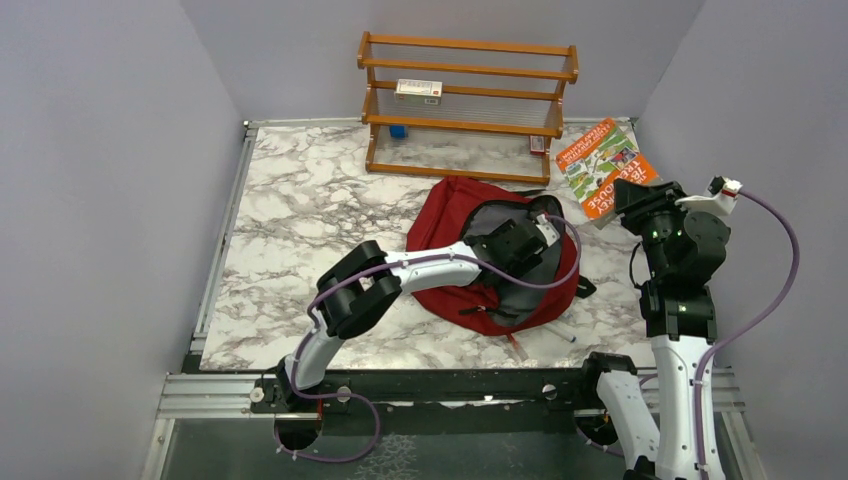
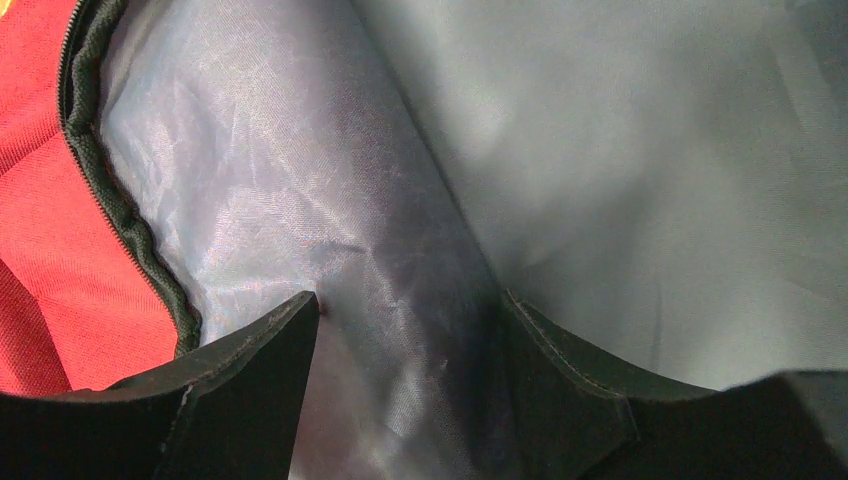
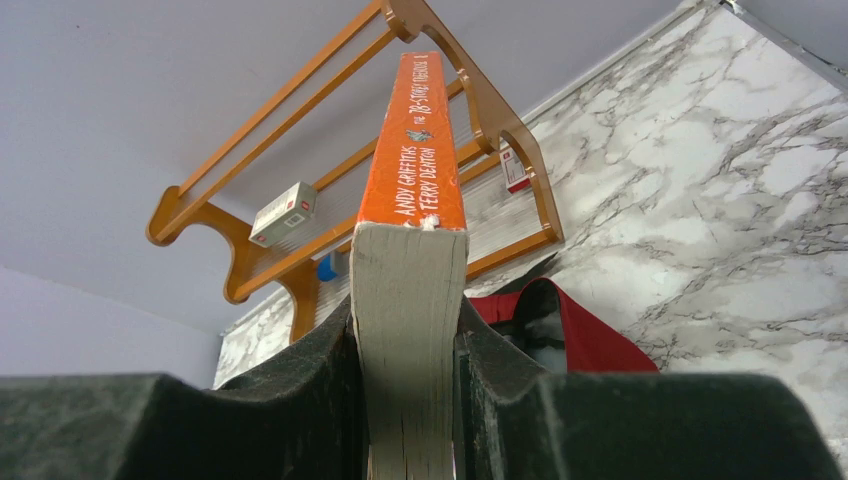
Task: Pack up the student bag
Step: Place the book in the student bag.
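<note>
The student bag (image 1: pixel 455 215), a big dark-red soft cloth backpack with grey cloth inside and black zip edges, lies flat on the white and grey marble table (image 1: pixel 290 220). In the top view it sits near the middle of the table, a little toward 3 o'clock. Its mouth is open and faces 3 o'clock, so the grey inside shows.

The left gripper (image 1: pixel 520 240) reaches across from 8 o'clock and pokes into the open mouth of the bag. In the left wrist view its two black fingers (image 2: pixel 250 370) stand apart. A soft fold of the grey cloth runs between them, and they do not pinch it. The red outside of the bag and the black zip show at 9 o'clock in that view.

The right gripper (image 1: pixel 630 200) is up at 2 o'clock from the bag, near the far right corner of the table. It is squeezed tight on a thick paper book (image 3: pixel 415 150) with an orange back and a green and orange cover. In the right wrist view the pages of the book sit right between the two dark fingers, touching both. The book sticks out toward 12 o'clock.

An orange wooden rack (image 1: pixel 465 100) with three shelves stands at 12 o'clock, at the far edge of the table. A small white box (image 1: pixel 418 89) lies on its middle shelf. The bag is just in front of the rack.
</note>
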Robot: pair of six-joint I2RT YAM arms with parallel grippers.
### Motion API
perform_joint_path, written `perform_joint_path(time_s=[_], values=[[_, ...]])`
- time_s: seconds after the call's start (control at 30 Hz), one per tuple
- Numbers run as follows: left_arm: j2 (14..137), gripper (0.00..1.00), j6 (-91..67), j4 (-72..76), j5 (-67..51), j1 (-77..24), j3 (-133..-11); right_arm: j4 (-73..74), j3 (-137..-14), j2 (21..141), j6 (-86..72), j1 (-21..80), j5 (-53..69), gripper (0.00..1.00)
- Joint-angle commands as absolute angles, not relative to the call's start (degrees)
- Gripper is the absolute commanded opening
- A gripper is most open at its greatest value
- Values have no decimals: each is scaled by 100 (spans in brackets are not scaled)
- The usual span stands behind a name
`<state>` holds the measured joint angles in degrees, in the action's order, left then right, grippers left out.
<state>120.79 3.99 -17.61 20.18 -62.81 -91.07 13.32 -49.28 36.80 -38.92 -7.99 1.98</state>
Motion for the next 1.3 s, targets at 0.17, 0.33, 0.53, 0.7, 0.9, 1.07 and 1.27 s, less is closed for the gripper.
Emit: perform_joint_path(time_s=[0.17,0.33,0.53,0.7,0.9,1.07,1.27], values=[[12198,41,536,-1915,2278,-6337,-9363,1198,-5097,3455,-3898,-818,26,0],[11918,18,464,-1917,2256,-6308,-9366,1648,-5173,3419,-4010,-821,-286,1],[11372,8,86,-1769,1899,-6026,-9114,2275,-5274,3314,-4077,-825,-723,1],[10685,0,-260,-1350,1373,-5647,-8585,2628,-5427,3258,-3923,-826,-410,0],[10009,0,-265,-639,918,-5377,-7826,2904,-5380,3339,-3954,-822,448,0],[9833,0,-385,-453,776,-5299,-7663,3062,-5239,3567,-4033,-825,1197,0],[9775,0,-523,-330,794,-5247,-7563,3149,-4948,3787,-4094,-825,1895,0]])
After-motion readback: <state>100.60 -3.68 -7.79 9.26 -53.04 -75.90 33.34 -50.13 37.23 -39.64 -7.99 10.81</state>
